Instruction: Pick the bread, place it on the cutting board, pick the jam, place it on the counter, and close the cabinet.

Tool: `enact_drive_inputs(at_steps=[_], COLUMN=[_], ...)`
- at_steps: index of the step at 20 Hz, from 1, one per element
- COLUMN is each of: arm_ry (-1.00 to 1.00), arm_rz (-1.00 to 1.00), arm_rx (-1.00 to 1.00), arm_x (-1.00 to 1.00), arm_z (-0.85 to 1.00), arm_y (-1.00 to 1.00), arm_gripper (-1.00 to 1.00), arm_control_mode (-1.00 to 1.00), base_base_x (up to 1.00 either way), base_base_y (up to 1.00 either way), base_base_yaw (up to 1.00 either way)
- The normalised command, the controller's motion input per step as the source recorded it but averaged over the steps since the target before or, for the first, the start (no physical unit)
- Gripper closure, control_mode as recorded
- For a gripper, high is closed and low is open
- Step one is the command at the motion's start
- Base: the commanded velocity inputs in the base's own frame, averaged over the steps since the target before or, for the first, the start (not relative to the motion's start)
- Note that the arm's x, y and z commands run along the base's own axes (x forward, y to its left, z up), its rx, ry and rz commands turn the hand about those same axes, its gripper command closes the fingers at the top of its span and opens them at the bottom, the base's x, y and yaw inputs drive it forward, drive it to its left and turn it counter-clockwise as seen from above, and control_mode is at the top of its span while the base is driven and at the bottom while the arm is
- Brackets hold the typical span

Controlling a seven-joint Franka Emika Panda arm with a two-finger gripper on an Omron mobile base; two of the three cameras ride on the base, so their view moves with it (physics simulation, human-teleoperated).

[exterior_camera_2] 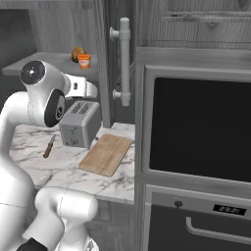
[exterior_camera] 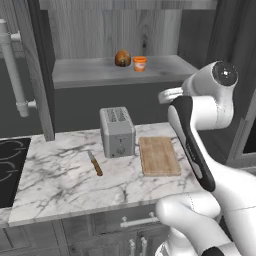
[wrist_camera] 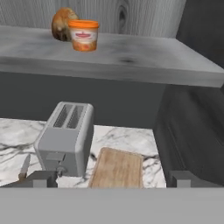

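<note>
The bread [exterior_camera: 122, 58] [wrist_camera: 63, 24], a round brown lump, sits on the grey shelf [exterior_camera: 95, 74] inside the open cabinet. The orange jam [exterior_camera: 140, 63] [wrist_camera: 84, 35] with its white label stands just right of it and slightly in front. Lower down, the wooden cutting board [exterior_camera: 159, 156] [wrist_camera: 117, 168] lies bare on the marble counter [exterior_camera: 60, 182], right of the toaster. My gripper [wrist_camera: 113, 179] hangs open over the counter in front of the board, below shelf height, facing the cabinet with nothing between its fingers.
A grey toaster [exterior_camera: 117, 131] stands left of the board, with a knife [exterior_camera: 95, 163] lying to its left. The cabinet's open doors [exterior_camera: 41, 70] [wrist_camera: 192, 131] flank the shelf. A stove [exterior_camera: 10, 167] is at the far left, and an oven [exterior_camera_2: 201, 127] at the right.
</note>
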Motion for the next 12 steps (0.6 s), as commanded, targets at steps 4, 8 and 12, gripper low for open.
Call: enact_drive_inputs(at_steps=[4, 8, 12], arm_ry=[-0.02, 0.0, 0.0], arm_rz=[0.0, 0.0, 0.0], arm_rx=[0.02, 0.0, 0.04], arm_x=[-0.01, 0.0, 0.0], arm_z=[0.49, 0.48, 0.33], arm_y=[0.13, 0.15, 0.04], arm_gripper=[-1.0, -1.0, -1.0], arm_control_mode=[-1.0, -1.0, -1.0], base_base_x=[0.0, 0.0, 0.0], base_base_y=[0.0, 0.0, 0.0], base_base_yaw=[0.0, 0.0, 0.0])
